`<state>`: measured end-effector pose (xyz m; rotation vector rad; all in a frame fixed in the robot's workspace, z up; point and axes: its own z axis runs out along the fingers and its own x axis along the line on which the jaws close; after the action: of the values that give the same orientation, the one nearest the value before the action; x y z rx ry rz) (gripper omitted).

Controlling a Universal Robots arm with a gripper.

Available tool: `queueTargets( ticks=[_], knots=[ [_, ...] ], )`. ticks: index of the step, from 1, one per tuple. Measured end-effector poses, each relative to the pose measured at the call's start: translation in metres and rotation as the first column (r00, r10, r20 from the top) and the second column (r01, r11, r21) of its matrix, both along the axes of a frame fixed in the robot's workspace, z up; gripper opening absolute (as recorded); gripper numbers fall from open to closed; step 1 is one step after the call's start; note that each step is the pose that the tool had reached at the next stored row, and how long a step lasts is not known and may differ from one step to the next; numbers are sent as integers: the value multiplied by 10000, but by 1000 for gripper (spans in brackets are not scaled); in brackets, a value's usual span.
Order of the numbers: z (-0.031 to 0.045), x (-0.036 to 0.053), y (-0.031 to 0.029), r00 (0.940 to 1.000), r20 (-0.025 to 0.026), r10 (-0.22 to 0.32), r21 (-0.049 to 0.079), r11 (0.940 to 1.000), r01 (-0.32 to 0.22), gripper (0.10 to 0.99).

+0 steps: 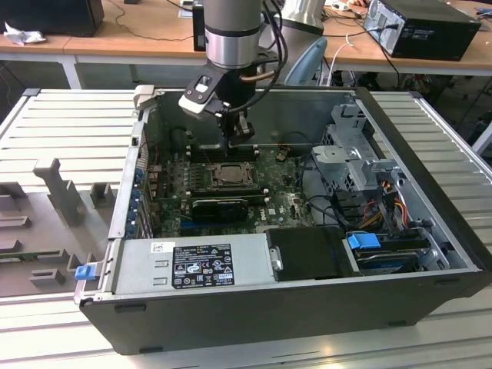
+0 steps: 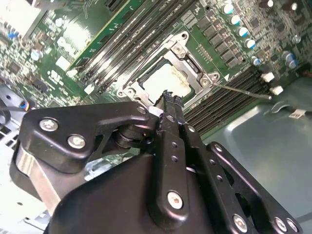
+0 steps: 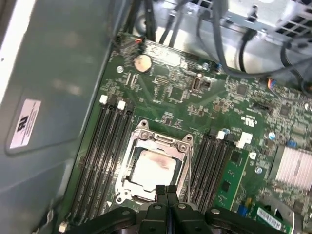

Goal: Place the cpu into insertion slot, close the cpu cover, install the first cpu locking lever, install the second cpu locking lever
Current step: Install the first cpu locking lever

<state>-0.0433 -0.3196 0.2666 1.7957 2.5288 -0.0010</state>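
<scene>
The cpu (image 3: 152, 168) is a pale square chip lying flat in the insertion slot (image 3: 127, 183) on the green motherboard. The silver cpu cover (image 3: 161, 140) lies down around it as a frame. In the second wrist view the cpu (image 2: 168, 80) sits just beyond my fingertips, and a thin locking lever (image 2: 243, 91) sticks out sideways from the socket's corner. My gripper (image 3: 166, 188) hovers over the socket's edge with its black fingers pressed together and nothing between them. In the exterior view the gripper (image 1: 237, 137) hangs a little above the insertion slot (image 1: 229, 175).
The open computer case (image 1: 254, 307) walls in the board. Memory slots (image 3: 105, 141) flank the socket on both sides. A green card (image 1: 221, 206) with black chips stands beside the socket, a drive cage (image 1: 354, 154) and cables (image 1: 384, 200) at the exterior view's right.
</scene>
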Motion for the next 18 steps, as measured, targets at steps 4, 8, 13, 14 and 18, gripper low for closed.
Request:
queueTargets(
  ticks=[4, 8, 13, 14, 18],
  knots=[
    [0, 0, 0, 9967, -2, 815, -25, 9967, -815, 106],
    [0, 0, 0, 9840, -5, 1780, -48, 9840, -1780, 106],
    [1, 0, 0, 9577, -13, 2876, -82, 9577, -2876, 106],
    [1, 0, 0, 9516, -13, 3072, -83, 9516, -3072, 106],
    [0, 0, 0, 9288, -13, 3706, -84, 9288, -3706, 106]
  ],
)
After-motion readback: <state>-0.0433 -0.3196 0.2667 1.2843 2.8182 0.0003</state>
